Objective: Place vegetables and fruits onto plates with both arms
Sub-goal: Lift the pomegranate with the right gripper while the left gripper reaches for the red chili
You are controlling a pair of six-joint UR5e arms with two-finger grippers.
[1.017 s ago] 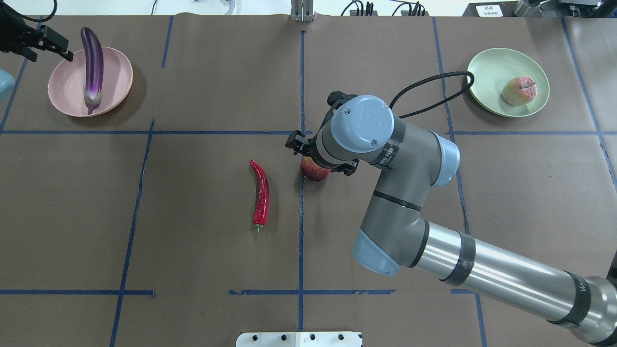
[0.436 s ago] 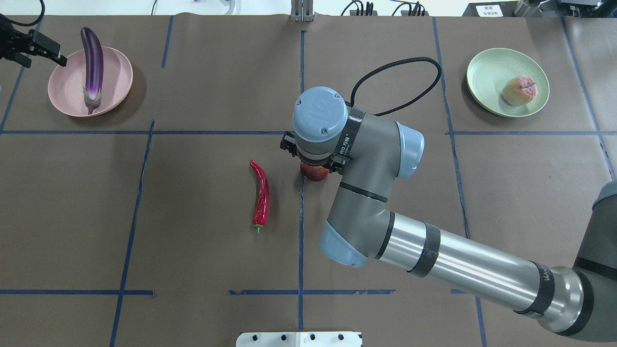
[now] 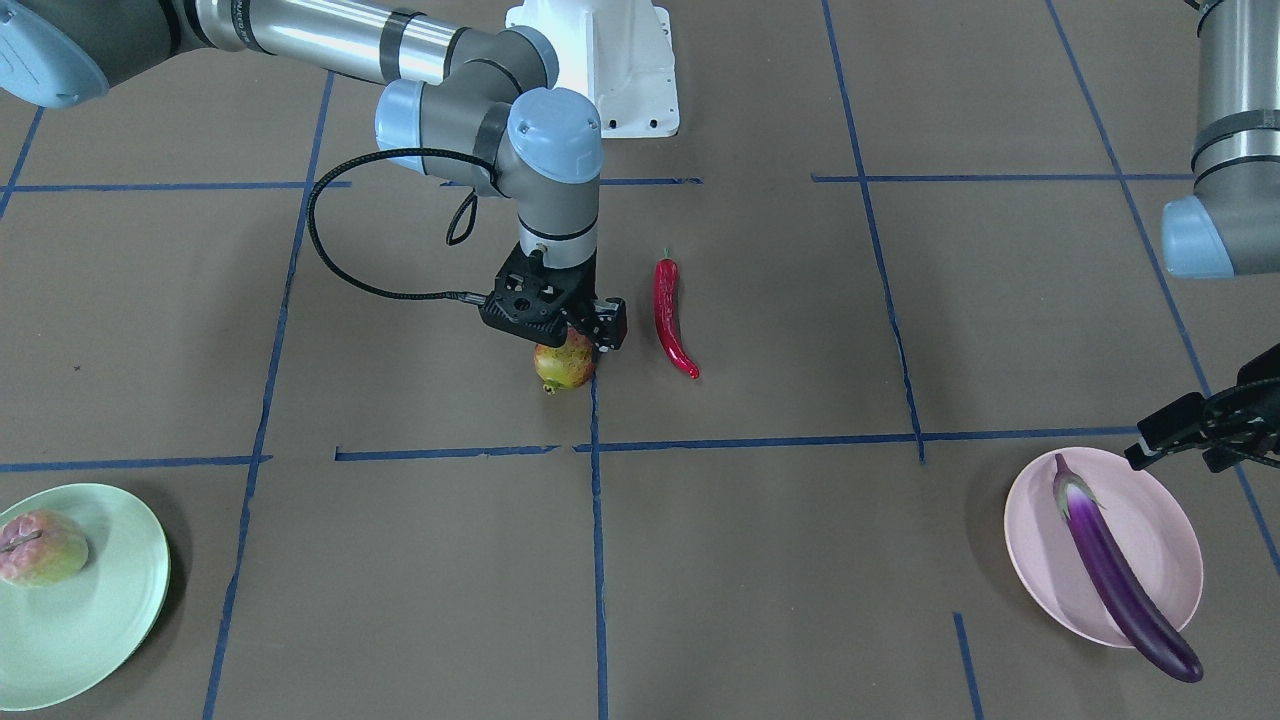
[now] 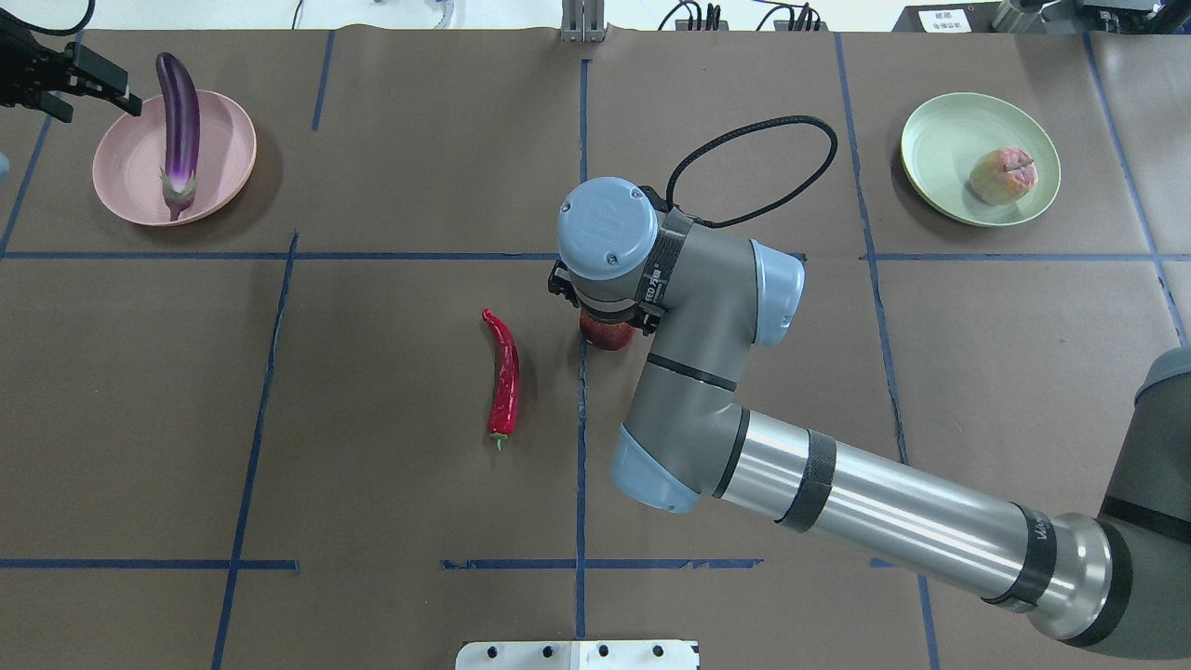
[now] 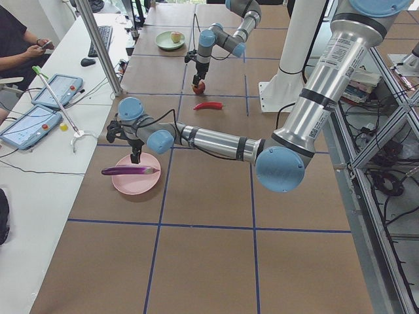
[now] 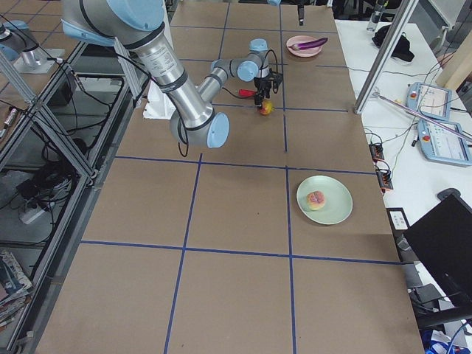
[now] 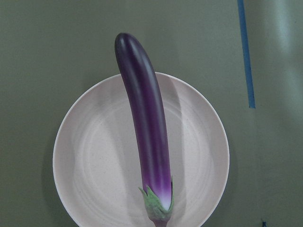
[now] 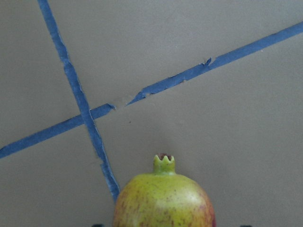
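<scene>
Pomegranate (image 3: 566, 366) rests on the tabletop (image 3: 800, 580) beside the chili pepper (image 3: 674, 320). Right arm (image 4: 884, 507) jaws straddle it from above, grip unconfirmed, evidently for the green plate (image 3: 100, 610) holding the peach (image 3: 40, 548). Left arm (image 3: 1235, 120) jaws spread, empty, beside the pink plate (image 3: 1160, 520) bearing the eggplant (image 3: 1115, 565).

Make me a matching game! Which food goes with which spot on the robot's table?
Things:
1. long glossy purple eggplant
2. slim curved red chili pepper
3. round pink-and-green peach-like fruit
4. round red-yellow pomegranate

Places:
A. on the round pale green plate
B. on the brown table, directly under the right arm's black tool
C. on the round pale pink plate
D. lying on the table with nothing over it

Pairs: 1-C, 2-D, 3-A, 4-B
</scene>
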